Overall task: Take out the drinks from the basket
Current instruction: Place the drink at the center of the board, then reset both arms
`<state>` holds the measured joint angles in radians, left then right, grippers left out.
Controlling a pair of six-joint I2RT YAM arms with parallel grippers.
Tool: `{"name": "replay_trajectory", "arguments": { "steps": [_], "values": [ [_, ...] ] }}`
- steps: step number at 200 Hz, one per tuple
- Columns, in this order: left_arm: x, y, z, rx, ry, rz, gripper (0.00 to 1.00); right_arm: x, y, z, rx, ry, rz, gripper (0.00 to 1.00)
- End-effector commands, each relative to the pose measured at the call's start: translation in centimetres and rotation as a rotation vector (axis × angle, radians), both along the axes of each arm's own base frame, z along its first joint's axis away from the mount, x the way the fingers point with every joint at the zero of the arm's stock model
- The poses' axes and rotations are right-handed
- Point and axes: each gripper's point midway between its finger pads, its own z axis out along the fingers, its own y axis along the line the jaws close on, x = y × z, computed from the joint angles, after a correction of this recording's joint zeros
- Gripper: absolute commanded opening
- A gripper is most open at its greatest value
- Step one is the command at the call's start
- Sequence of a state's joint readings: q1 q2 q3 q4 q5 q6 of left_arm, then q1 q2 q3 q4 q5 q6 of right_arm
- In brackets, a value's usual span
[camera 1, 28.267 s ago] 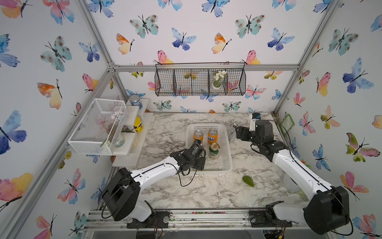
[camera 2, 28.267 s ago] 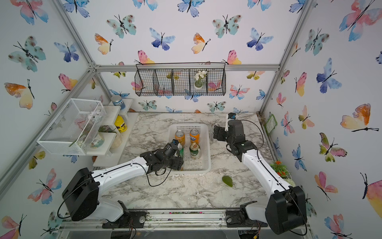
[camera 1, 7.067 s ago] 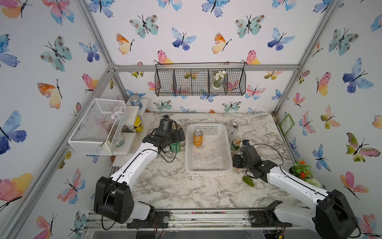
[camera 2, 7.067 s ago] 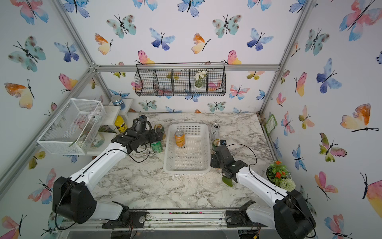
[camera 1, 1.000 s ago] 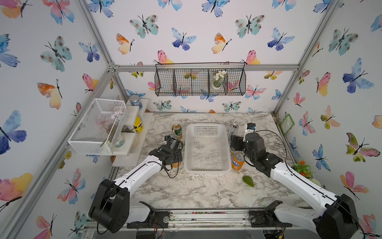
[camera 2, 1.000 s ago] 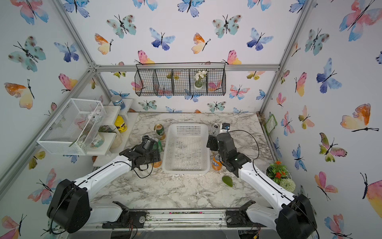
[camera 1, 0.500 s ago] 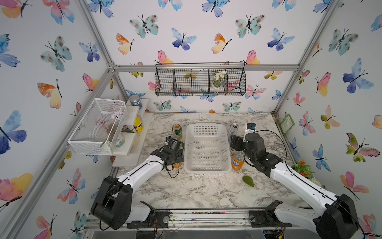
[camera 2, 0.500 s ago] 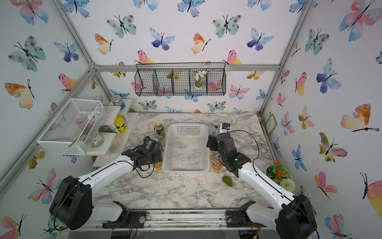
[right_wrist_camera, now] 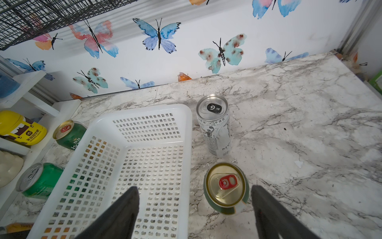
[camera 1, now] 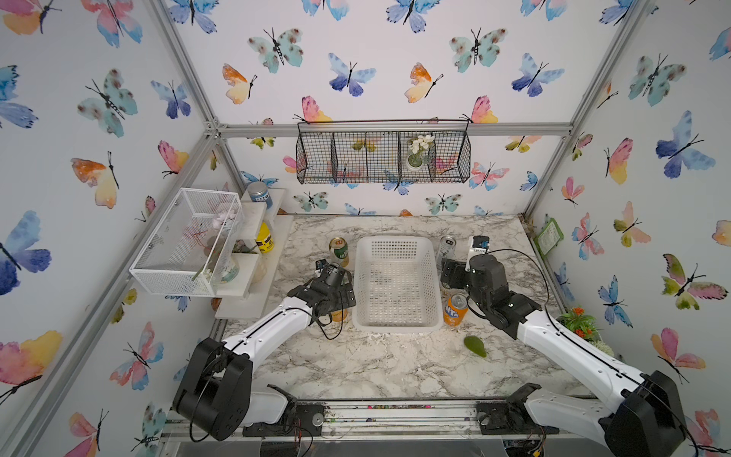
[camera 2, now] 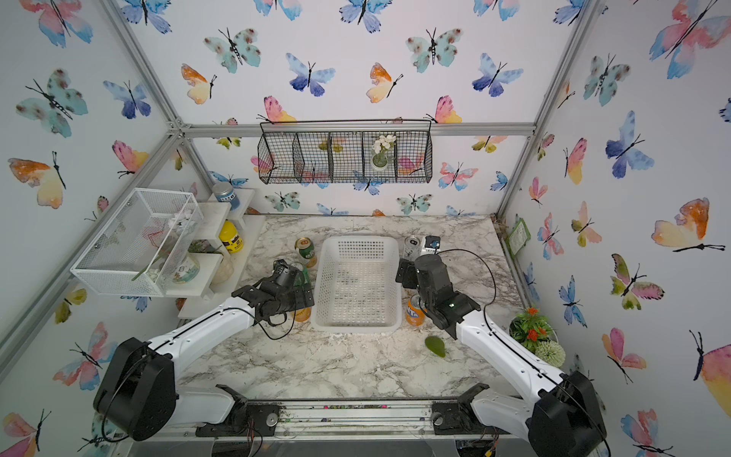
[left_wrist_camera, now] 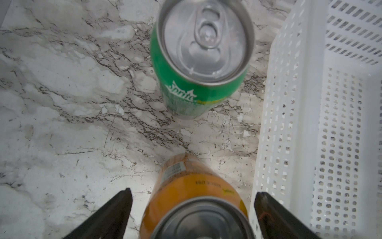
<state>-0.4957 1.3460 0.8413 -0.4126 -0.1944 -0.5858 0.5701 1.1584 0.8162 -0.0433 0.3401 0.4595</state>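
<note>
The white basket (camera 1: 396, 283) stands mid-table with no drinks in it. In the left wrist view my left gripper (left_wrist_camera: 193, 194) is open, one finger on each side of an upright orange can (left_wrist_camera: 196, 186) with gaps showing; the bright green can (left_wrist_camera: 198, 62) stands just beyond, beside the basket wall (left_wrist_camera: 289, 124). A dark green can (camera 1: 339, 251) is at the back left. My right gripper (right_wrist_camera: 194, 189) is open above the basket rim (right_wrist_camera: 144, 111) and a second dark green can (right_wrist_camera: 226, 188). The silver can (right_wrist_camera: 215, 128) and another orange can (camera 1: 455, 310) stand to the basket's right.
A stepped shelf at the left holds a yellow jar (camera 1: 264, 237) and a blue canister (camera 1: 259, 194), beside a white wire mesh box (camera 1: 186, 241). A black wire basket (camera 1: 381, 158) hangs on the back wall. A green leaf (camera 1: 474, 346) lies front right, near a small plant (camera 1: 577, 320).
My left gripper has opened and let go of the orange can, which now stands on the table left of the basket. The right arm has not moved.
</note>
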Motion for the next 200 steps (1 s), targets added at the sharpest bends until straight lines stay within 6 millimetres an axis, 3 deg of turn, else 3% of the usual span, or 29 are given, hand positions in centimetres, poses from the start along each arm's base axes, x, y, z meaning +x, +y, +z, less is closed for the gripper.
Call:
{"name": "replay_trajectory", "arguments": {
  "steps": [1,31,55,90,116,161,181,200],
  "values": [
    [0.3,0.1,2.1,-0.006,-0.041,0.000,0.99,0.1,-0.3,0.4,0.003,-0.015,-0.007,0.88],
    [0.1,0.4,3.9,-0.010,-0.069,0.004,0.99,0.1,-0.3,0.5,0.001,-0.017,-0.011,0.88],
    [0.5,1.0,6.8,-0.003,-0.151,0.020,0.99,0.1,-0.3,0.6,0.003,-0.020,-0.011,0.88],
    [2.2,3.1,11.5,0.062,-0.278,0.079,0.99,0.1,-0.5,0.7,0.004,-0.024,-0.016,0.88],
    [4.2,5.0,13.7,0.024,-0.334,0.132,0.99,0.1,-0.6,0.6,0.002,-0.025,-0.019,0.88],
    [7.8,9.4,14.2,-0.019,-0.386,0.232,0.99,0.0,-0.7,0.4,0.005,-0.024,-0.020,0.89],
    [9.1,9.2,13.6,-0.040,-0.394,0.149,0.99,0.0,-0.8,0.4,0.005,-0.025,-0.022,0.89],
    [9.9,10.3,12.6,0.021,-0.449,0.170,0.99,0.0,-0.8,0.4,0.006,-0.025,-0.021,0.89]
  ]
}}
